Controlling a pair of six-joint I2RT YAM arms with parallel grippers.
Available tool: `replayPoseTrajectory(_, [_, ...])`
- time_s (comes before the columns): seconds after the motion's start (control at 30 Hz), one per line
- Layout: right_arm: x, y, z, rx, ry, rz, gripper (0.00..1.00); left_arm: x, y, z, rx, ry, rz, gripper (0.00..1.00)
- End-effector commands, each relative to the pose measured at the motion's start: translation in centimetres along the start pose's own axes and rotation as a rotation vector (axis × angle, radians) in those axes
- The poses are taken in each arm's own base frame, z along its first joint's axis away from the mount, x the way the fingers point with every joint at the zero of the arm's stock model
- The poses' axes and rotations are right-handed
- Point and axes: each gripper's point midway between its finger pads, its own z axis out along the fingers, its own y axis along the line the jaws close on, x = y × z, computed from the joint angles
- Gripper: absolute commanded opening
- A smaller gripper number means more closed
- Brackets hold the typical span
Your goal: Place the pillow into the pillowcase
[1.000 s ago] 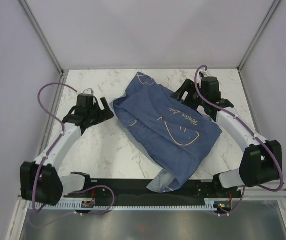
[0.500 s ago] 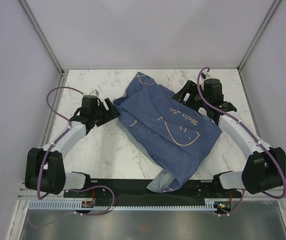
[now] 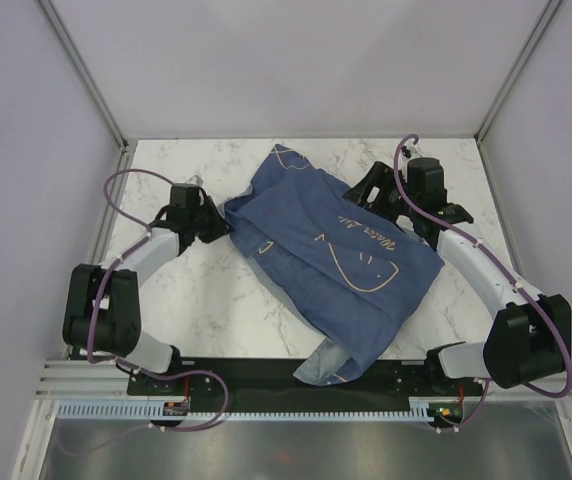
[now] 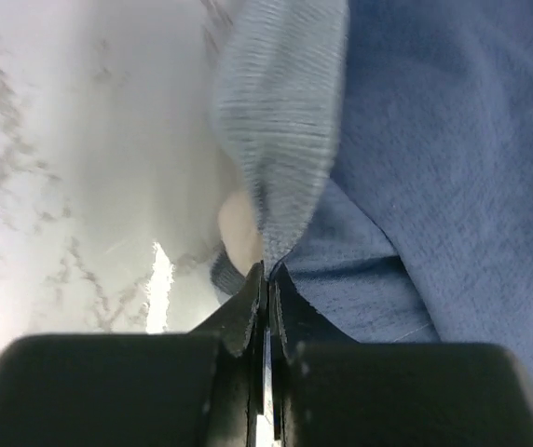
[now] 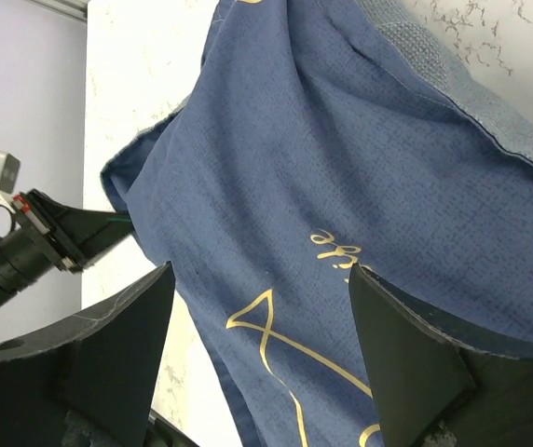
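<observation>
Pillowcase [image 3: 336,250]: top view, laid on marble table [image 3: 206,290] (lilac walls [image 3: 26,150] around); left gripper [image 3: 214,222], apart and gaping a second ago, now at its left edge. Left wrist: jaws pinched on grey-blue hem; cream patch [image 4: 239,228] beneath, seen here only. Right wrist: right gripper [image 5: 262,277] spread wide over the cloth, nothing held.

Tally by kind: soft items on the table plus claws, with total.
Pillowcase: 1
Pillow: 0 (none in view)
Claws: 2 (left claw, right claw)
Total: 3
</observation>
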Motion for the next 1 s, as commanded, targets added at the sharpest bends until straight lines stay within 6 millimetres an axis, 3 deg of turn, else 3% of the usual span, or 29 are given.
replayPoseTrajectory(0.0, [-0.7,0.9,-0.2,-0.032,-0.019,-0.028,0.84,-6.1,1.1,-1.8,-0.019,-0.153,0.003,0.02])
replayPoseTrajectory(0.1, [-0.6,1.0,-0.2,-0.038,-0.012,-0.025,0.83,-10.4,5.1,-4.6,-0.167,-0.235,-0.015,0.02])
replayPoseTrajectory(0.2, [-0.4,0.9,0.0,-0.033,0.008,-0.029,0.83,-14.0,7.3,-6.6,-0.244,-0.319,-0.036,0.02])
replayPoseTrajectory(0.23, [-0.3,0.8,0.0,-0.030,0.015,-0.029,0.82,-16.1,6.8,-7.2,-0.235,-0.360,-0.036,0.02])
replayPoseTrajectory(0.3, [0.3,0.5,0.1,-0.021,0.045,-0.023,0.82,-18.0,9.7,-8.5,-0.399,-0.398,-0.034,0.02])
replayPoseTrajectory(0.33, [0.5,0.4,0.1,-0.020,0.055,-0.024,0.82,-20.4,9.9,-8.7,-0.435,-0.431,-0.031,0.02])
replayPoseTrajectory(0.4, [1.4,0.0,-0.2,-0.006,0.081,-0.021,0.82,-22.4,10.9,-9.2,-0.515,-0.455,-0.024,0.02])
replayPoseTrajectory(0.43, [1.5,-0.3,-0.3,0.004,0.082,-0.027,0.82,-24.9,9.8,-9.8,-0.506,-0.494,-0.016,0.02])
replayPoseTrajectory(0.5, [2.1,-1.4,-0.8,0.047,0.081,-0.028,0.82,-25.2,11.2,-7.7,-0.557,-0.435,-0.015,0.02])
replayPoseTrajectory(0.53, [2.2,-1.7,-1.0,0.058,0.078,-0.028,0.82,-26.9,10.6,-8.1,-0.558,-0.466,-0.012,0.03])
replayPoseTrajectory(0.57, [2.7,-2.2,-1.3,0.075,0.079,-0.023,0.83,-26.5,11.7,-6.6,-0.587,-0.424,-0.017,0.16])
replayPoseTrajectory(0.6, [2.9,-2.5,-1.5,0.087,0.076,-0.022,0.83,-27.1,11.0,-6.7,-0.573,-0.408,-0.006,0.41])
replayPoseTrajectory(0.63, [2.9,-2.7,-1.6,0.095,0.070,-0.020,0.84,-26.7,11.1,-6.3,-0.575,-0.381,-0.005,0.46])
replayPoseTrajectory(0.73, [3.4,-3.9,-1.8,0.143,0.065,-0.017,0.85,-25.0,11.7,-5.1,-0.593,-0.336,-0.003,0.57])
replayPoseTrajectory(0.87, [3.3,-5.0,-1.4,0.191,0.060,-0.024,0.85,-23.2,12.2,-4.5,-0.599,-0.289,0.000,0.62])
replayPoseTrajectory(0.97, [2.6,-6.3,-0.9,0.255,0.034,-0.048,0.85,-22.2,10.6,-4.3,-0.538,-0.266,0.015,0.63])
